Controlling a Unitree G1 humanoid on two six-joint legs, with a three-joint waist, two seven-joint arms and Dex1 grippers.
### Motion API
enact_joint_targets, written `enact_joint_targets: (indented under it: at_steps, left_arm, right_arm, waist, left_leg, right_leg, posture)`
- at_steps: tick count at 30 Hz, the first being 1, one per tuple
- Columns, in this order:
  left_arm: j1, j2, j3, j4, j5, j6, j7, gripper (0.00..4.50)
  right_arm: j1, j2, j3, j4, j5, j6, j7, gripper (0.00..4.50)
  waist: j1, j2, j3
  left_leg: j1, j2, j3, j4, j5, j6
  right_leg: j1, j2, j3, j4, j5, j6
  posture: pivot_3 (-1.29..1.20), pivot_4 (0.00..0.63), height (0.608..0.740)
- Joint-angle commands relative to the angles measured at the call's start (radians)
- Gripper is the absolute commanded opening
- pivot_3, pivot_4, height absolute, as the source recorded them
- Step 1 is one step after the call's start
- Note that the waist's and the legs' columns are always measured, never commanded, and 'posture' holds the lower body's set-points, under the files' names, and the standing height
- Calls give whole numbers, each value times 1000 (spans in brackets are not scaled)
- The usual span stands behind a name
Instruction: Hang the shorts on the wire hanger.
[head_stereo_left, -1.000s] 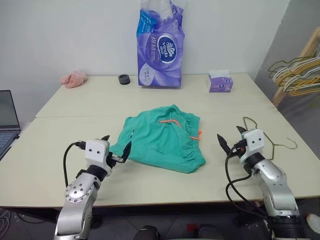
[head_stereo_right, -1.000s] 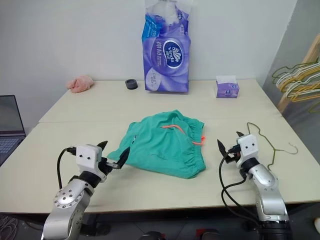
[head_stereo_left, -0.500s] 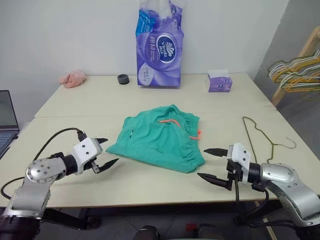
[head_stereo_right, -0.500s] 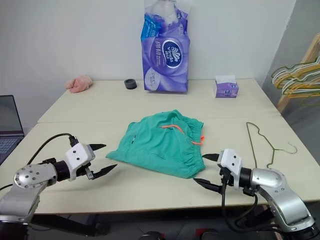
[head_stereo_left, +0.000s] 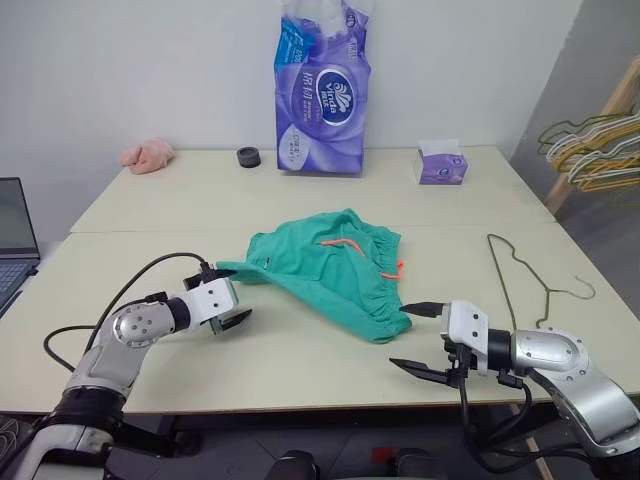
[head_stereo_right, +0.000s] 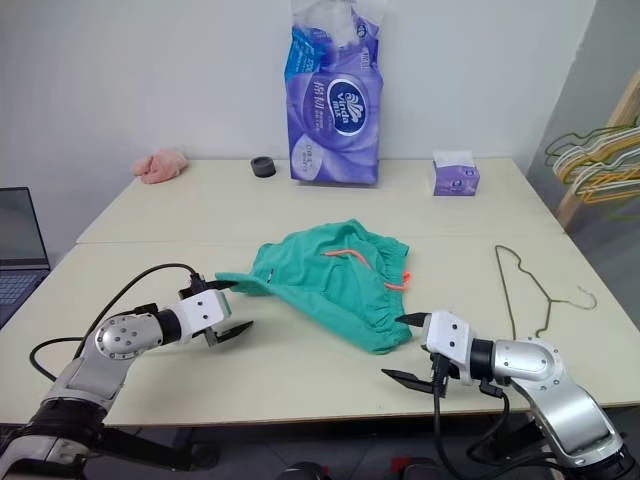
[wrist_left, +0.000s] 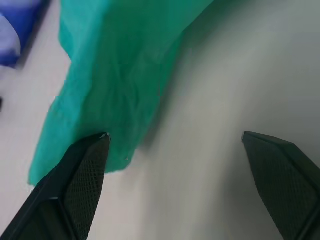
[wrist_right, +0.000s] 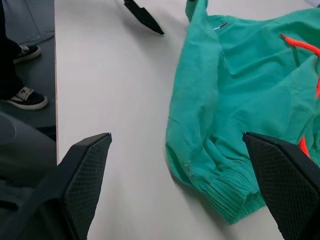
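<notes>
The teal-green shorts (head_stereo_left: 330, 280) lie flat in the middle of the table, orange drawstring on top. My left gripper (head_stereo_left: 232, 294) is open and lies level at their left corner. In the left wrist view one fingertip (wrist_left: 96, 148) touches the edge of the shorts (wrist_left: 115, 75); the other rests over bare table. My right gripper (head_stereo_left: 414, 338) is open and lies level just off the shorts' near right corner, pointing left. The shorts (wrist_right: 240, 100) sit between its spread fingers, untouched. The wire hanger (head_stereo_left: 515, 280) lies flat on the table to the right of the shorts.
A tall purple tissue pack (head_stereo_left: 320, 90), a small tissue box (head_stereo_left: 440, 165), a black round object (head_stereo_left: 247, 157) and a pink cloth (head_stereo_left: 147, 155) stand along the back. A laptop (head_stereo_left: 15, 245) is at the left. Bunched hangers (head_stereo_left: 590, 150) hang at the right.
Both grippers swung down from upright to level. The left one then moved in to the shorts' left corner, and the fabric's near-left edge has drawn in. The right gripper moved in toward the shorts.
</notes>
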Motion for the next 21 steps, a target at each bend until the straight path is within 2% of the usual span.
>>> enact_joint_targets:
  at_steps: [1,6,9,14,17,21]
  left_arm:
    - [-25,23,45,6,-27,-96,32,4464]
    - [26,70,84,12,-18,-200,99,4464]
    - [58,61,127,-16,-44,-214,148,4464]
    - [37,65,64,-51,-71,-138,26,4464]
    - [-20,62,9,12,-21,-122,-23,4464]
    - [-122,32,-38,108,29,-130,-9,4464]
  right_arm:
    - [-2,-6,-8,-38,-2,-15,2,4500]
    - [22,-16,-9,-45,-6,-20,3,4500]
    - [30,-17,-8,-41,-7,-22,0,4500]
    - [39,-20,-5,-41,-12,-30,5,4500]
    - [32,-20,-2,-39,-13,-28,8,4500]
    - [27,-23,2,-47,-13,-23,8,4500]
  waist:
    - [-4,0,0]
    - [-23,0,0]
    - [-28,0,0]
    - [-22,-1,-1]
    - [-22,-1,-1]
    - [-25,-2,-1]
  left_leg:
    - [0,0,0,0,0,0]
    - [0,0,1,0,0,0]
    - [0,0,2,0,0,0]
    - [0,0,2,1,0,0]
    - [1,0,1,1,0,0]
    - [1,0,1,2,0,0]
  right_leg:
    - [0,0,0,0,0,0]
    - [-1,0,1,0,2,-4]
    - [-1,0,3,0,2,-3]
    - [0,0,2,0,2,-1]
    - [1,0,1,1,1,1]
    - [1,0,0,2,2,1]
  posture:
    - [-39,0,740]
    - [-52,0,740]
    - [-49,0,740]
    - [-48,0,740]
    - [-49,0,740]
    - [-59,0,740]
